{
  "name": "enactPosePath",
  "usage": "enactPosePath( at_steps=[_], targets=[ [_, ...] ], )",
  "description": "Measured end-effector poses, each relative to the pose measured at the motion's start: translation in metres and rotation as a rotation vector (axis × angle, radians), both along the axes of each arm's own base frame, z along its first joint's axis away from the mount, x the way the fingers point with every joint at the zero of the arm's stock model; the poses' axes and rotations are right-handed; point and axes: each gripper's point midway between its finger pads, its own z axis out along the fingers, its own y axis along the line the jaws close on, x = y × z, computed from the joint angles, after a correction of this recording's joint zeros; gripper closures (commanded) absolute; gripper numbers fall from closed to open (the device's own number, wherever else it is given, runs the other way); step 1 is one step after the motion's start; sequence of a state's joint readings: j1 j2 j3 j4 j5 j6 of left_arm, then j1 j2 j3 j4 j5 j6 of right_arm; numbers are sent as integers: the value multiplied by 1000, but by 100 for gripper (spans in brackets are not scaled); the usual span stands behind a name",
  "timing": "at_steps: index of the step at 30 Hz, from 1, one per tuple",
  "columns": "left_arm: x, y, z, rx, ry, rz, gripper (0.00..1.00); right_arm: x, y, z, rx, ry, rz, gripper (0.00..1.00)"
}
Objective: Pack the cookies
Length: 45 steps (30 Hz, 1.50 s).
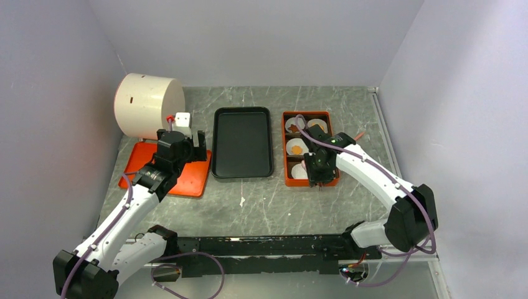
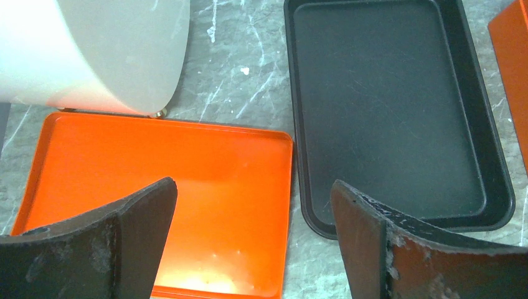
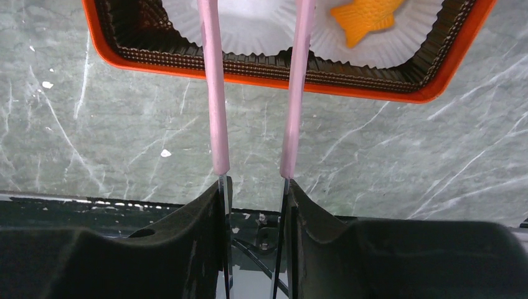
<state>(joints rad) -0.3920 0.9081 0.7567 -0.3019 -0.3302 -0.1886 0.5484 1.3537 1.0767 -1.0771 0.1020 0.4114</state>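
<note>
Black right fingers (image 3: 187, 249) pinched on pink-sleeved metal tweezers (image 3: 215, 93), at the orange box's near end.

I see the two prongs apart, nothing between them, reaching over a white fluted paper cup (image 3: 255, 25) in the orange plastic compartment box (image 3: 348, 89); an orange fish-shaped cookie (image 3: 364, 18) lies in the next cup, right of the prongs. Other cookies (image 1: 297, 149) sit in cups farther along the box. Left fingers (image 2: 93, 249) gape wide and empty above a flat orange tray (image 2: 155, 162), beside a black rectangular tray (image 2: 386, 93) on the grey marbled desk (image 2: 249, 75).
</note>
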Motion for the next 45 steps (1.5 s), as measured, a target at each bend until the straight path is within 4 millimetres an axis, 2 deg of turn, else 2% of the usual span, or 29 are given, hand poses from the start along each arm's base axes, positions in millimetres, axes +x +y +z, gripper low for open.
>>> enactPosePath(
  at_steps=[14,21,30,39,45],
  targets=[
    [0,0,0,0,0,0,2,-15,1,-15,13,87,21,79],
    [0,0,0,0,0,0,2,-19,3,-16,23,107,39,66],
    [0,0,0,0,0,0,2,-21,2,-15,23,110,46,55],
    [0,0,0,0,0,0,2,-20,2,-6,35,91,47,55],
    [0,0,0,-1,-1,0,2,-9,15,18,85,-5,74,57]
  ],
)
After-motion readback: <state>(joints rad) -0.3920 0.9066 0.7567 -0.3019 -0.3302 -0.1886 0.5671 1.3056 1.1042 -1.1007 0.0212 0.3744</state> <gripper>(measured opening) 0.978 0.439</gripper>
